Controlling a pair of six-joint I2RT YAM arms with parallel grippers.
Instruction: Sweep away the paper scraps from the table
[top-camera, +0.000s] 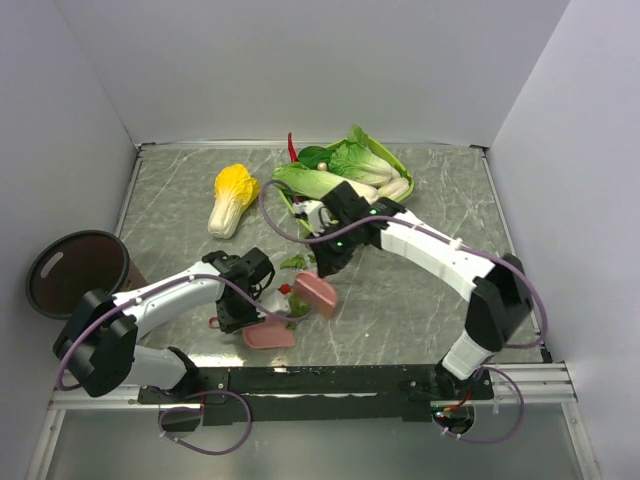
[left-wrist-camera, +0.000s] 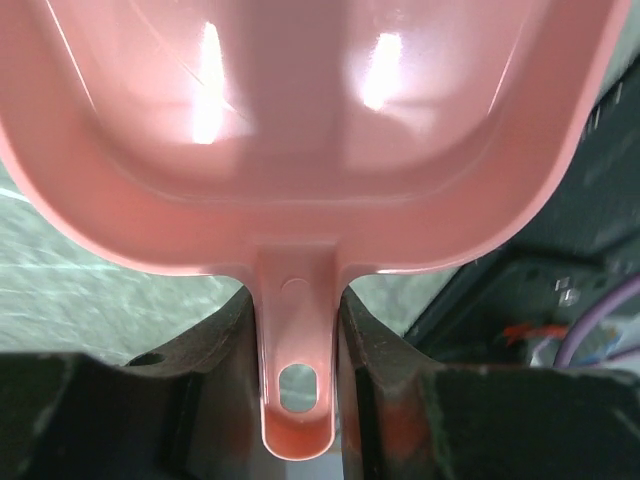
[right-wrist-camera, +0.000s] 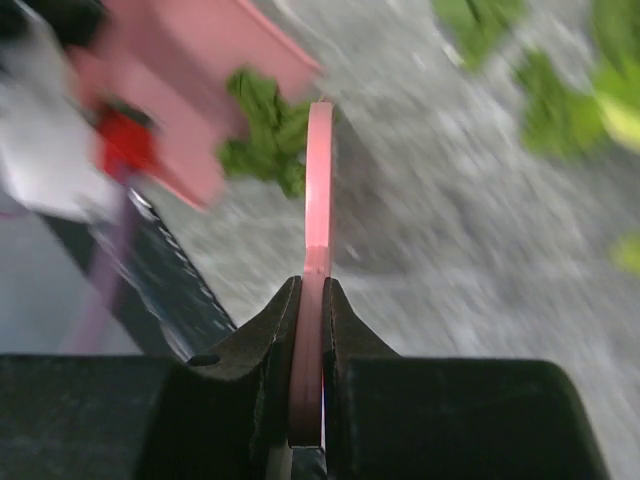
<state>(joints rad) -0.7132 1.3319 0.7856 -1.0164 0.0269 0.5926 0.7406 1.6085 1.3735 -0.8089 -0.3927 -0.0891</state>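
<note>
My left gripper (top-camera: 244, 314) is shut on the handle (left-wrist-camera: 297, 390) of the pink dustpan (top-camera: 268, 335), which rests low at the near middle of the grey marble table (top-camera: 430, 290). Its tray (left-wrist-camera: 300, 110) fills the left wrist view. My right gripper (top-camera: 326, 268) is shut on a flat pink sweeper paddle (top-camera: 316, 293), seen edge-on in the right wrist view (right-wrist-camera: 318, 200). A dark-green paper scrap (top-camera: 298, 306) lies between the paddle and the dustpan, and it also shows in the right wrist view (right-wrist-camera: 265, 130). Another scrap (top-camera: 296, 262) lies just behind, left of the right gripper.
A round dark brown bin (top-camera: 78, 272) stands off the table's left edge. A yellow-and-white cabbage (top-camera: 232, 198) and a pile of whole greens (top-camera: 345, 170) with a red chili (top-camera: 292, 148) lie at the back. A black rail (top-camera: 330, 380) runs along the near edge.
</note>
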